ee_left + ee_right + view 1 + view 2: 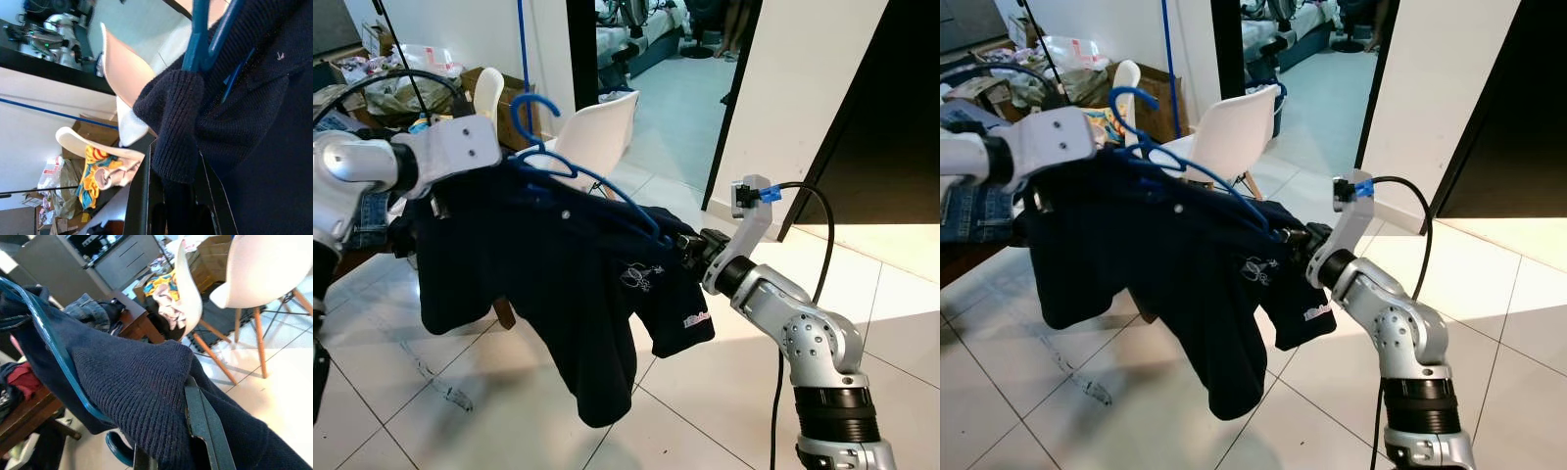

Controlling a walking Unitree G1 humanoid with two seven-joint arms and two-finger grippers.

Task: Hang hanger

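**Hanger and shirt held up between both arms**

I see the blue hanger (570, 168) up in the air in front of me, its hook (524, 110) pointing upward near the white chair behind it. A dark navy shirt (548, 284) is draped over it, the hanger's arm running along the shoulder line and the body of the shirt hanging down toward the tiled floor (401, 401). A small white print (641, 277) and a light label (697, 319) show on the cloth near my right side.

My left tool (178, 196) is at the collar end: in the left wrist view the black fingers (139, 196) are clenched on a ribbed fold of the navy cloth, with the hanger's blue neck just beyond it. My right tool (685, 247) is at the collar's other end, on its ribbed edge; in the right wrist view one finger (205, 431) lies across the knit and the blue hanger arm curves past on top of the fabric. It is gripping the shirt there, and I cannot tell whether the hanger wire is caught inside the grip as well.

Behind the garment stands a white chair (602, 132), with a second white chair (487, 90) further back beside cardboard boxes (499, 98). On my left is a wooden table (29, 413) heaped with clothes. A doorway (646, 59) opens onto another room ahead.
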